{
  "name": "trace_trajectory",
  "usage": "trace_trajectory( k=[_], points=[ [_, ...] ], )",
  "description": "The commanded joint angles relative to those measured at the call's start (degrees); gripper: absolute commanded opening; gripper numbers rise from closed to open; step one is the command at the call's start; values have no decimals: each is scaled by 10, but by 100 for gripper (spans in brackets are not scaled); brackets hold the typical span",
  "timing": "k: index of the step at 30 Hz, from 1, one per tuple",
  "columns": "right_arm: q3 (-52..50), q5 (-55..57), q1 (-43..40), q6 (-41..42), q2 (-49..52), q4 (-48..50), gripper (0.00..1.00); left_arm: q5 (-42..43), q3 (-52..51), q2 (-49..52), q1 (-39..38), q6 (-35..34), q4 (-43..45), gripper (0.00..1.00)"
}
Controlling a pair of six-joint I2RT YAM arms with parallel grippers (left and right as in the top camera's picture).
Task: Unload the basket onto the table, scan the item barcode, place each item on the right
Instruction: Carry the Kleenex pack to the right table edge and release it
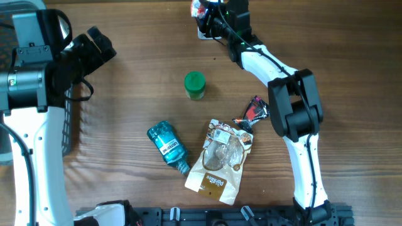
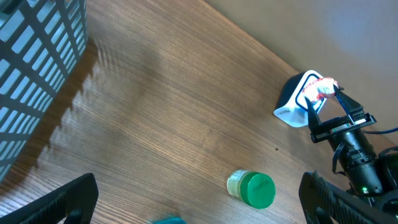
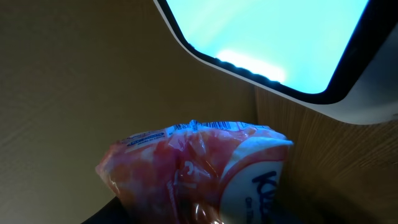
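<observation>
At the far edge of the worktop (image 1: 138,37), the right claw (image 2: 320,102) grasps a red-and-white packet (image 3: 199,168) beside the scanner (image 3: 280,43); the left claw (image 1: 99,45) stands released.

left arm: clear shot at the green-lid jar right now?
Probably yes. The left gripper is open and empty, and only bare table lies between it and the green-lid jar.

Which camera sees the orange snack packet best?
The right wrist view: the snack packet fills the lower frame, big and close, below the glowing scanner. The left wrist view shows it small at the right gripper's tip; overhead, it is a tiny speck at the top edge.
</observation>
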Motion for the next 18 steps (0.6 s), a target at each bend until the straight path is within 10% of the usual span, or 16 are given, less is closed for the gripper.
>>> trace_trajectory(
  k=[1, 10, 18],
  points=[
    [20, -28, -13, 2, 9, 10, 46, -6, 3, 2, 3, 7, 1, 100],
    [20, -160, -78, -113, -25, 81, 25, -6, 3, 2, 3, 7, 2, 100],
    [20, 45, -144, -458, -260, -338, 24, -6, 3, 2, 3, 7, 1, 100]
  ],
)
